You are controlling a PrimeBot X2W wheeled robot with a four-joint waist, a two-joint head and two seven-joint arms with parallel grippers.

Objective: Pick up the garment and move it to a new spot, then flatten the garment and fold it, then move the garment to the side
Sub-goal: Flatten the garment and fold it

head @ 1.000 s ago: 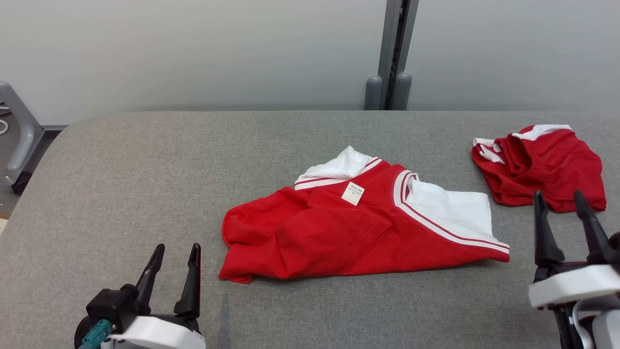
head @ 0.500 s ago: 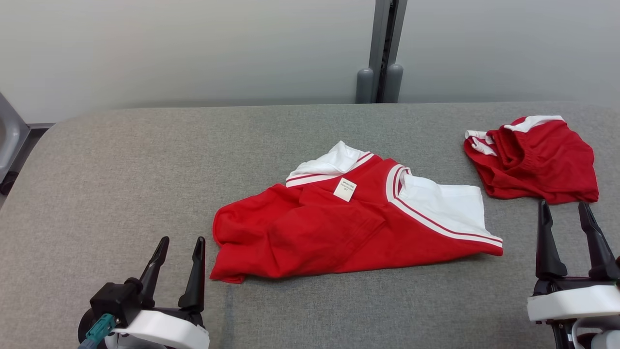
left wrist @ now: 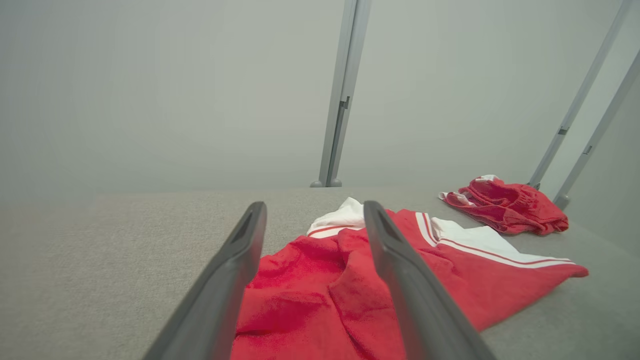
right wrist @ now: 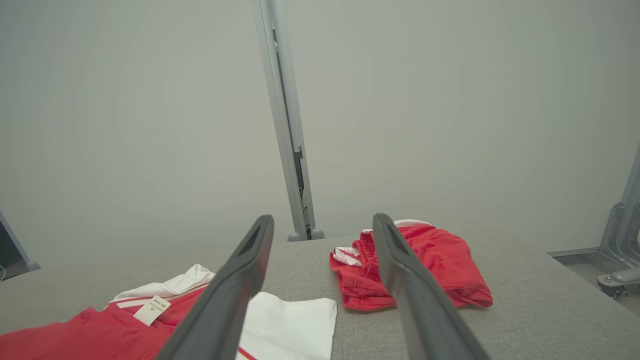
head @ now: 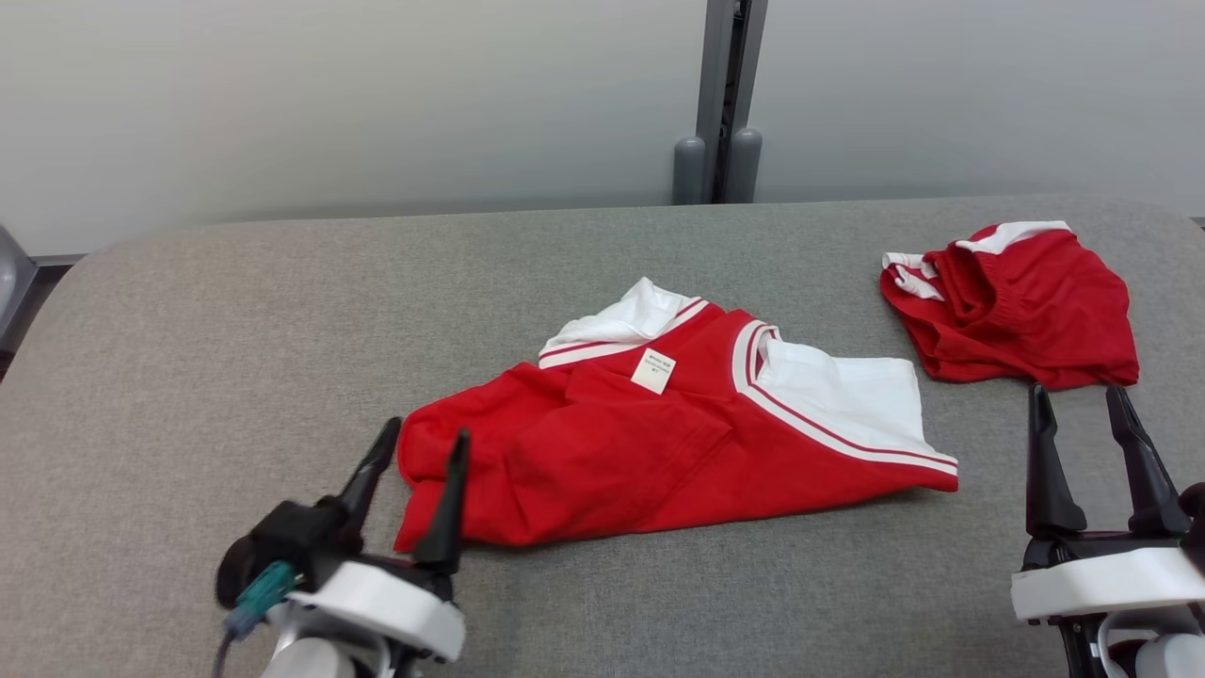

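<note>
Red-and-white jersey shirt (head: 678,443) = the task garment, my read. It lies crumpled, partly doubled over, on the grey fabric table top (head: 235,311), straight out from the grey metal post (head: 720,94) at the far edge, on my side of it. White paper label (head: 653,370) shows near the collar. Rumpled red shorts with white trim (head: 1017,311) sit to the right of the post, apart from the shirt, not in play for now.

My left gripper (head: 425,431) is well to the left of the post and nearer me, at the shirt's red lower corner. Jaws wide apart, nothing clamped. Left wrist view has the red cloth (left wrist: 300,300) lying between and past the two fingers. Contact with the fabric: none.

My right gripper (head: 1076,394) is right of the post, near side, just short of the shorts and off the shirt's white sleeve end. Jaws also wide apart, empty.

Step in hand: first one, the approach for the pick-up. Shirt not lifted, not flattened, not folded, so the task is barely begun.

Next move, as I judge it: drop the left fingers onto the red corner, pinch through the layers, and bring the right gripper across to the white sleeve side for a two-point lift. Risk: pinching only the top layer, so the shirt drags instead of lifting.
</note>
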